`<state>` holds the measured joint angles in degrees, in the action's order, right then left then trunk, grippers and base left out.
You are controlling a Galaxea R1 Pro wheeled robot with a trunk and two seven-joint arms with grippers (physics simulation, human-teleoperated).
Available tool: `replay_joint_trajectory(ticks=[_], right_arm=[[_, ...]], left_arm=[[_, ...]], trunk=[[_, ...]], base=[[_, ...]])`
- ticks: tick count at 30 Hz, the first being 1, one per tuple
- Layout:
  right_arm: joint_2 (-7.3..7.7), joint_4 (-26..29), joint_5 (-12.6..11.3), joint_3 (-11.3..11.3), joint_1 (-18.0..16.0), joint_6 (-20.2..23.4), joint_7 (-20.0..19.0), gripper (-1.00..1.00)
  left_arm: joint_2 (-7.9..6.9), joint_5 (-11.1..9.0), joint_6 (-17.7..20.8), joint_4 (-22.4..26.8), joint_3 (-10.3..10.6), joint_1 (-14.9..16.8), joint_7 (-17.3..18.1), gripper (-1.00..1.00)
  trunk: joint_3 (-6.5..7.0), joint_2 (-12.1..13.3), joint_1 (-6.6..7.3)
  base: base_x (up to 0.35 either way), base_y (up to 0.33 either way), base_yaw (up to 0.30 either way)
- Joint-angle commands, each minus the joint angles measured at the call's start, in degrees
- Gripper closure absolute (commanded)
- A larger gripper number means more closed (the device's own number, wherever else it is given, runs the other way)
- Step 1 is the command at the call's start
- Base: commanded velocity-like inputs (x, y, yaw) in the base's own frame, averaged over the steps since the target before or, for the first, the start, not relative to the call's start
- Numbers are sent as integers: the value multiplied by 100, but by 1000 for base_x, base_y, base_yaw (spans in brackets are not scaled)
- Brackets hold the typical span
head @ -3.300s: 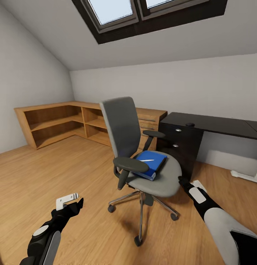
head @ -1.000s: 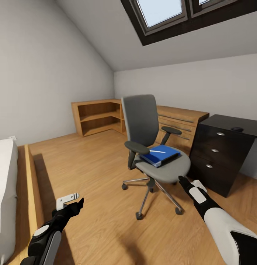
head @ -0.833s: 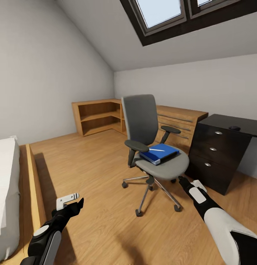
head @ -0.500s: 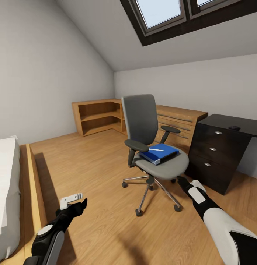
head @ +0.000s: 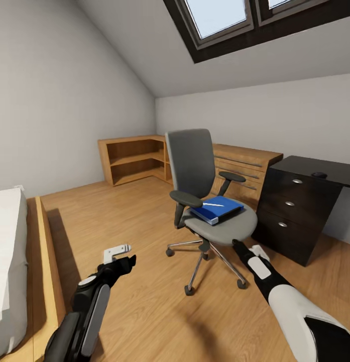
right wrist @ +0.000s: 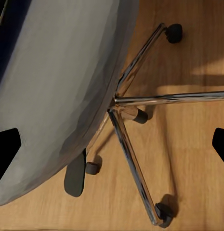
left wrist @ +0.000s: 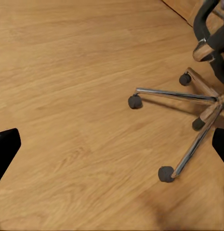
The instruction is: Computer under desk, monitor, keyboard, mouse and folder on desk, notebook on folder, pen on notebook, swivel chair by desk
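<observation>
The folder (head: 217,210) is a flat, bright blue rectangle lying on the seat of the swivel chair (head: 205,191), with a thin whitish pen (head: 213,205) resting on top of it. I cannot make out a notebook under the pen. The folder's long axis runs from the chair's back corner out toward the black surface (head: 315,173) on my right, and the pen lies at a clear angle to that line. The chair is grey with a tall back, dark armrests and a chrome star base on casters; it stands on the wooden floor (head: 134,221) near the dark drawer unit (head: 290,213), not touching it. A small dark mouse (head: 319,175) sits on the black top.

My left hand (head: 123,255) hovers over bare floor beside the chair base; in its wrist view the dark fingertips (left wrist: 6,149) sit at opposite edges, so it is spread apart and empty. My right hand (head: 245,249) is above and in front of the seat's front edge, also spread apart, fingertips (right wrist: 6,149) wide of the chrome legs.
</observation>
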<state>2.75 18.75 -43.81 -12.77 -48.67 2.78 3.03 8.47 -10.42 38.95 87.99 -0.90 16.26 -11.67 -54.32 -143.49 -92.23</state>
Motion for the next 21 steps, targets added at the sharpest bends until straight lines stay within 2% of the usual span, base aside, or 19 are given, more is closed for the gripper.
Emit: replay_joint_trajectory(ticks=[1,10,13,14,15,21], right_arm=[[-6,12,-45,-8,5,29,-52,-100],[-164,5,-48,-4,103,128,-310,-100],[-186,5,-48,0,144,334,-322,-100],[-189,10,-64,-4,160,780,-358,-100],[-185,16,-71,-8,162,924,-378,-100],[-172,47,-82,-21,164,1315,-413,-100]], left_arm=[[27,-60,58,-58,40,58,-39,-100],[55,-77,91,-337,278,147,-34,-100],[44,-75,88,-348,299,149,-41,-100],[28,-66,78,-395,304,150,-56,-100],[31,-63,73,-440,308,150,-62,-100],[35,-57,61,-671,384,150,-78,-100]], trunk=[[-6,-3,1],[-6,-3,1],[-6,-3,1],[-6,-3,1],[-6,-3,1],[-6,-3,1]], base=[[0,0,0],[0,0,0],[0,0,0],[0,0,0],[0,0,0],[0,0,0]])
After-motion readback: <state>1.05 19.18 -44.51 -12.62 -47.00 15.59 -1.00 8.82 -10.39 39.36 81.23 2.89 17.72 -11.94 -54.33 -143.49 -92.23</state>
